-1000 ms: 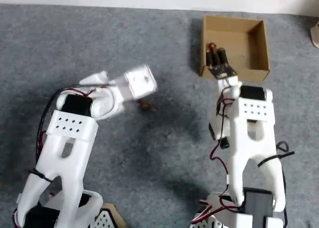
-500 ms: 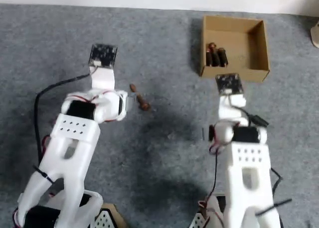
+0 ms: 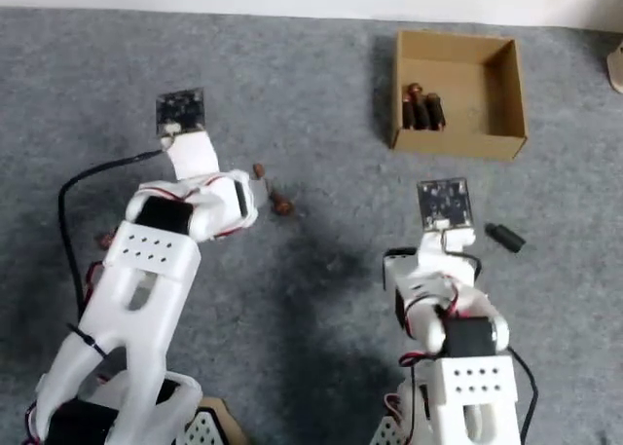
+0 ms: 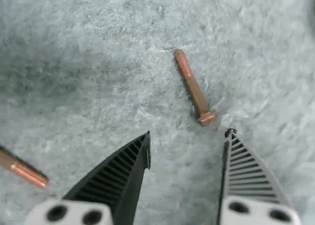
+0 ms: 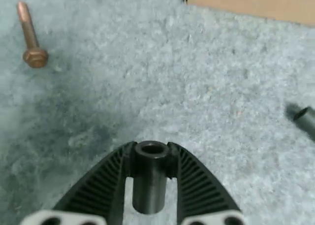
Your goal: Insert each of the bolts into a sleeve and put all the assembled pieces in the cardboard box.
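Over the grey surface (image 3: 321, 309) on the near side of the cardboard box (image 3: 456, 145), the right end effector (image 5: 151, 148) is now clamped on a held sleeve (image 5: 149, 185). This suggests one delivery is finished and the next assembly is being readied. Its shift leaves a loose sleeve (image 3: 504, 236) lying in plain sight toward the right edge. Farther out and left of centre, the left end effector (image 4: 188, 133) has swung round from a sideways pose to point down. Its jaws are spread wide and hold nothing, and a bolt (image 4: 193, 87) lies just beyond its tips, so a grasp looks to be the coming step. A second bolt (image 4: 22, 168) waits closer to the left edge. The bolt is copper-coloured, with a plain slim shank and a hexagonal head that lies nearest one of the tips, and it rests flat on the surface. The held sleeve is a short dark tube, its open bore facing away from the wrist. By the far edge, right of centre, the box holds assembled pieces (image 3: 421, 109) side by side against one wall, dark bodies capped with copper.
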`<state>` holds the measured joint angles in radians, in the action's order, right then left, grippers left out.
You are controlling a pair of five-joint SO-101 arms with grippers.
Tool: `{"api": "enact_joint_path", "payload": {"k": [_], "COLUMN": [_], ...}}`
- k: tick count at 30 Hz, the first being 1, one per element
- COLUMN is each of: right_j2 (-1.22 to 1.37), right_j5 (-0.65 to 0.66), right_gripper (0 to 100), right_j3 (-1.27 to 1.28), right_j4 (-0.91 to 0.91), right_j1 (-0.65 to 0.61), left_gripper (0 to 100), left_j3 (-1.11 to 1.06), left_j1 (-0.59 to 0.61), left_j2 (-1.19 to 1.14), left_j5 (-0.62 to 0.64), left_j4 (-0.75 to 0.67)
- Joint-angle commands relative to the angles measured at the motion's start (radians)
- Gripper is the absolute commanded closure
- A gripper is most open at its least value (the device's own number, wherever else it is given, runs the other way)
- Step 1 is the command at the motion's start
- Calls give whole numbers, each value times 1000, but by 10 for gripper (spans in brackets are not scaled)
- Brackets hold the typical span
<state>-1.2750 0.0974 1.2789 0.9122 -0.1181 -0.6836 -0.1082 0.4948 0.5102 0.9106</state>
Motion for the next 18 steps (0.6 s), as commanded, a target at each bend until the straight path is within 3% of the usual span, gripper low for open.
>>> {"api": "enact_joint_path", "payload": {"k": [1,10,18], "right_j2": [-59,-171,-320], "right_j5": [-29,-61,-60], "right_gripper": [993,993,993], "right_j3": [61,189,277], "right_j4": [-114,-186,-185], "right_j1": [-7,-4,-4], "left_gripper": [773,773,773], "left_j3": [104,467,673], "left_j1": [-18,-28,-107], "left_j2": [-53,-460,-704], "left_j5": [103,244,342], "left_j4": [14,224,238]}}
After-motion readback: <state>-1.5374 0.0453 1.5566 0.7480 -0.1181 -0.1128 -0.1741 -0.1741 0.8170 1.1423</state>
